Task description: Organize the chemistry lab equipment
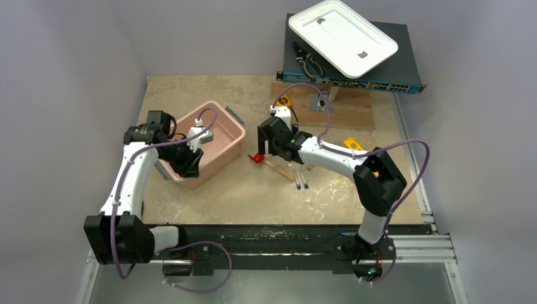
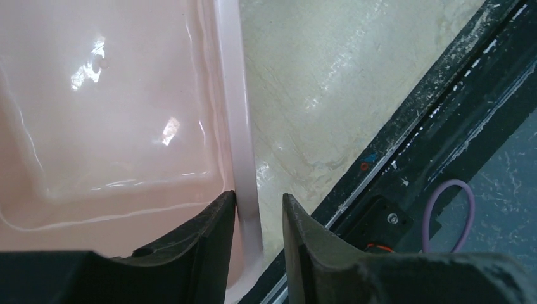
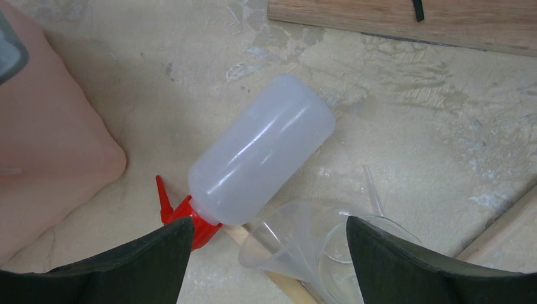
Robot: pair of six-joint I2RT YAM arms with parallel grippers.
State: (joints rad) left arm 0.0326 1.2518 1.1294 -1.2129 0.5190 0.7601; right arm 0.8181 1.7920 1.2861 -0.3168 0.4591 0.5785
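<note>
OK, your left gripper (image 2: 258, 199) sits astride the near rim of the pink bin (image 2: 237, 114). Jaws are only a crack apart: inner finger against the wall, a sliver of gap on the outer side, so no real clamp on it as far as you can see. Over on the rt, your right gripper (image 3: 270, 221) hangs w/ jaws spread wide, holding nothing, right over the squeeze bottle (image 3: 263, 149). Bottle's lying on its side on the counter (image 1: 253, 196), just beside the bin's corner, w/ the red nozzle (image 3: 183, 218) down by the left finger on the bin side and the base angled toward the wooden board (image 3: 405, 19). A slim wooden stick (image 1: 277, 167) runs out from under the neck, and clear funnels (image 3: 285, 244) lie tipped over just beside the bottle, near the rt finger. In the top view, two thin tubes (image 1: 301, 180) w/ blue tips lie side by side on the counter, a bit nearer the arm bases. A bit of the yellow rack (image 1: 353, 144) shows behind the rt forearm, the rest hidden.
</note>
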